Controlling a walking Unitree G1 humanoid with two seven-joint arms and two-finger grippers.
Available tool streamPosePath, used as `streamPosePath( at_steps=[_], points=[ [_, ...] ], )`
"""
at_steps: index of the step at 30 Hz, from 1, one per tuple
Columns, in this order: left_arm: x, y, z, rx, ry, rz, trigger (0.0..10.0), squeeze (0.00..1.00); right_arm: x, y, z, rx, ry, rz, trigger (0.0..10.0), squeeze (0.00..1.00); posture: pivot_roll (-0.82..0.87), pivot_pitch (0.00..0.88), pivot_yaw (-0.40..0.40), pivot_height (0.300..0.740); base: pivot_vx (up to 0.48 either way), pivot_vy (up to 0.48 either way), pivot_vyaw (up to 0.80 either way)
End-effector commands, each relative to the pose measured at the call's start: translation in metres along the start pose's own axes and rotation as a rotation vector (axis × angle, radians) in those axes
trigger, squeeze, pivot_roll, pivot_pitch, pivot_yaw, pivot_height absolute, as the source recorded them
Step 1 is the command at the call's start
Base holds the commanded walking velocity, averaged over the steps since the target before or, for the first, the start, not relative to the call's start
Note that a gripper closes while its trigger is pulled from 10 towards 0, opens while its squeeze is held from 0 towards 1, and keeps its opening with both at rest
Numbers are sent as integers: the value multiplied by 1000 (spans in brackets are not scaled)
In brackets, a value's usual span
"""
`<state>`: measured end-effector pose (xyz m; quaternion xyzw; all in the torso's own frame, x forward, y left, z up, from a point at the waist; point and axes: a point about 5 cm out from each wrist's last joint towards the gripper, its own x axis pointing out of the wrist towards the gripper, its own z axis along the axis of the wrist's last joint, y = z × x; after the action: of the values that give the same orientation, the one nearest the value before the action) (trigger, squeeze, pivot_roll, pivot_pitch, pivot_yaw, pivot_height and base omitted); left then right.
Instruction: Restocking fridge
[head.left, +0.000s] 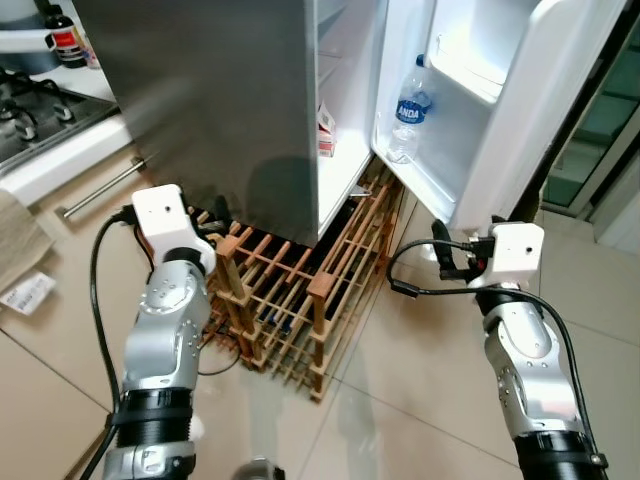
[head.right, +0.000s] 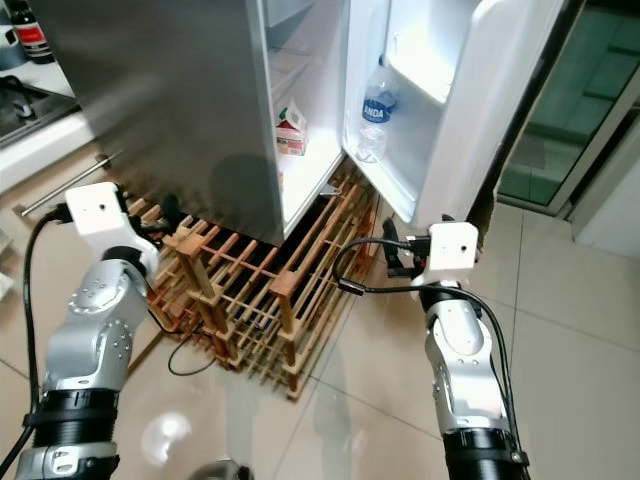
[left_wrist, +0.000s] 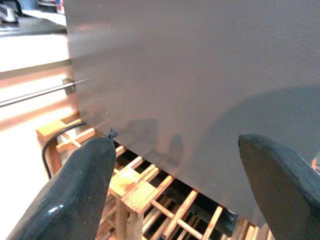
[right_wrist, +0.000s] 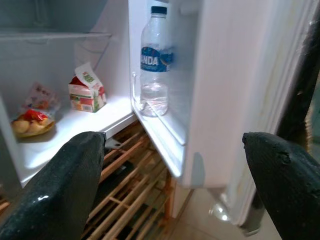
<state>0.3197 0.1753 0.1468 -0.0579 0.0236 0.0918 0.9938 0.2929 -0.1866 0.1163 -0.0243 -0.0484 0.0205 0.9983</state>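
Both grippers are empty and spread wide: the left gripper (left_wrist: 170, 195) faces the grey fridge's side wall (head.left: 230, 100), the right gripper (right_wrist: 170, 190) its open white door (head.left: 500, 110). A clear plastic water bottle with a blue label (right_wrist: 153, 62) stands in the door shelf, a small red-and-white carton (right_wrist: 86, 91) on the lit shelf to the left; I judge the robot should step round the low wooden slatted rack (head.left: 300, 300) on the near floor before reaching in

Ahead of the right gripper's (right_wrist: 170, 185) spread fingers, the open door (right_wrist: 225, 100) stands in the way, a water bottle (right_wrist: 154, 60) in its shelf. Beyond the left-hand finger, the fridge's bottom shelf (right_wrist: 75, 127) lies open, a carton (right_wrist: 86, 92) and food packet (right_wrist: 32, 117) at its back. The grey fridge side (left_wrist: 200, 75) blocks the left gripper (left_wrist: 170, 190), the wooden rack (left_wrist: 135, 187) below its fingers.
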Motion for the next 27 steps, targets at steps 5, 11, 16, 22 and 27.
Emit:
streamPosePath(
  at_steps=[5, 11, 16, 22, 27],
  points=[
    [3, 4, -7, 46, 46, 61, 10000, 0, 3, 5, 2, -11, -17, 27, 10000, 0, -55, 0, 58, 740, 314, -360, 454],
    [3, -9, -20, 98, 113, -1, 10000, 0, -1, 3, 2, -22, -18, 27, 10000, 0, -62, 0, 60, 740, 252, -301, 441],
    [0, -17, -11, 117, 42, -49, 10000, 0, -3, 2, -2, 1, 3, 13, 10000, 0, -70, 0, 68, 740, 62, 0, 431],
    [2, -16, -4, 115, 1, -41, 10000, 0, -4, 7, -3, 10, 1, 31, 10000, 0, -68, 0, 70, 740, 427, 0, 69],
    [1, -16, -4, 118, 0, -32, 10000, 0, -3, 4, -3, 3, 4, 34, 10000, 0, -68, 0, 68, 740, 90, 0, 0]
  ],
)
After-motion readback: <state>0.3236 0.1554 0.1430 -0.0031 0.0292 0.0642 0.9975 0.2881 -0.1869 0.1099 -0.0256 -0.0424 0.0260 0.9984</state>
